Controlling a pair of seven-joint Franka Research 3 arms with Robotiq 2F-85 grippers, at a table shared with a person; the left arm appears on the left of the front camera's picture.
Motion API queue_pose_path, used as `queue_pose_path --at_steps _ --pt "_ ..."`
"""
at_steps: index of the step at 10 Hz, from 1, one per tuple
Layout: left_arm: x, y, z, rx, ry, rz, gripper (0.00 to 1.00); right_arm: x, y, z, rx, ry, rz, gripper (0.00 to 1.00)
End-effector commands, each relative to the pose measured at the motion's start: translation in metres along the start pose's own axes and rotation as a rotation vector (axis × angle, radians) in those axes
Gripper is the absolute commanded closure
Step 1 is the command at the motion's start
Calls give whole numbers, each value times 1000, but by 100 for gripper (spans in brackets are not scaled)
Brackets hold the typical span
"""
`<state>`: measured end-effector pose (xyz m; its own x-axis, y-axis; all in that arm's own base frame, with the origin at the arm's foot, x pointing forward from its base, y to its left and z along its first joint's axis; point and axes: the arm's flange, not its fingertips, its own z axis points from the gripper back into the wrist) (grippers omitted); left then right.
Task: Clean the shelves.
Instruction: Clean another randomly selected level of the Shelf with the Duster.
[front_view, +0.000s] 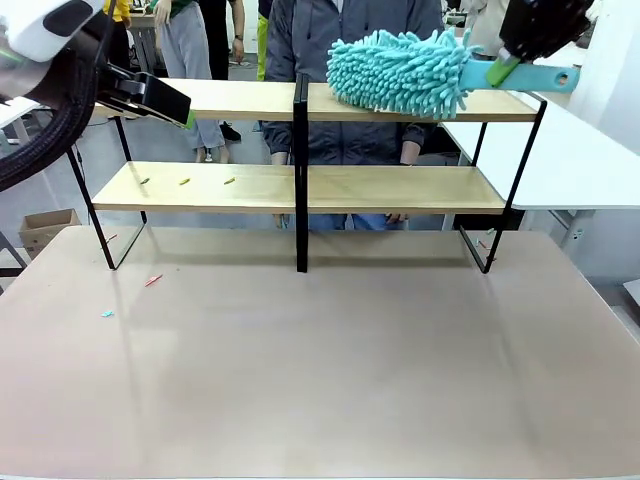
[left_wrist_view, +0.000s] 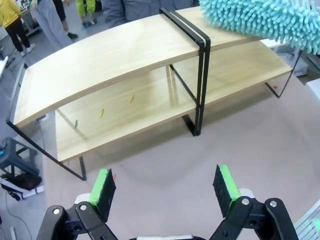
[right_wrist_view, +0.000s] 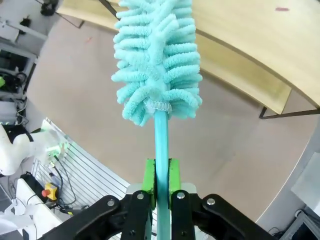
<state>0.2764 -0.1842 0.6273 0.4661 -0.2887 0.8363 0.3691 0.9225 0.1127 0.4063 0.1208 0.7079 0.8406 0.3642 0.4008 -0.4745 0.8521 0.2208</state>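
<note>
The shelves (front_view: 250, 100) stand across the far half of the table, two light-wood boards on a black frame. A fluffy teal duster (front_view: 400, 72) lies on the right half of the top board. My right gripper (front_view: 508, 64) is shut on its teal handle (right_wrist_view: 161, 140), and the duster head (right_wrist_view: 157, 55) stretches away over the board (right_wrist_view: 260, 40). My left gripper (front_view: 183, 108) hovers open at the top board's left end, its green pads (left_wrist_view: 105, 187) wide apart and holding nothing. Small coloured bits (front_view: 184, 181) lie on the lower board's left half (left_wrist_view: 101, 113).
A person (front_view: 350, 40) stands close behind the shelves. A red scrap (front_view: 152, 281) and a teal scrap (front_view: 106, 314) lie on the beige tabletop (front_view: 330, 380). A pink speck (right_wrist_view: 281, 9) sits on the top board. A white table (front_view: 580, 160) stands at the right.
</note>
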Motion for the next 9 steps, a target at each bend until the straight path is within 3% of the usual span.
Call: queue_pose_path --at_steps 1,5,9 --pt "0 1 1 9 -7 -2 0 11 2 0 -28 22 -38 88" --pt "0 1 1 9 -7 -2 0 30 -12 -7 -118 42 -133 88" --pt "0 1 1 9 -7 -2 0 4 -24 5 -261 94 -482 88"
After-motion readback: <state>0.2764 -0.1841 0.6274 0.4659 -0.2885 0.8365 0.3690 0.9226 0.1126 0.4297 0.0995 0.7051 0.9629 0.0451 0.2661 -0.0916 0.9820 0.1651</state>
